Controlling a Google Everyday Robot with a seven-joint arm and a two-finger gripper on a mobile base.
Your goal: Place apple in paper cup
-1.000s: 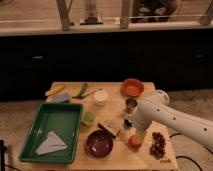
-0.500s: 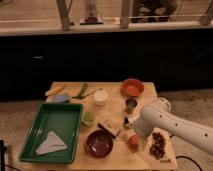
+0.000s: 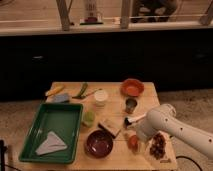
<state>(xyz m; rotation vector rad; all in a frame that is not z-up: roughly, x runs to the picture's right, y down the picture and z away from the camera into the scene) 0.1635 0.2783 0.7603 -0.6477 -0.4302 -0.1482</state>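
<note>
The apple (image 3: 133, 143) is a small red-orange fruit near the front edge of the wooden table, between the dark red bowl and the grapes. The paper cup (image 3: 101, 96) is white and stands upright in the middle of the table, well behind and to the left of the apple. My white arm reaches in from the right. Its gripper (image 3: 135, 134) hangs right over the apple and hides the apple's top.
An orange bowl (image 3: 132, 87) and a small metal cup (image 3: 130, 105) stand behind the gripper. Grapes (image 3: 159, 145) lie to its right, a dark red bowl (image 3: 98, 143) and a light green cup (image 3: 88, 118) to its left. A green tray (image 3: 35, 131) holds a grey cloth (image 3: 51, 144).
My arm has come down, bringing the gripper closer over the apple. The apple, the cup and the other things have not moved.
</note>
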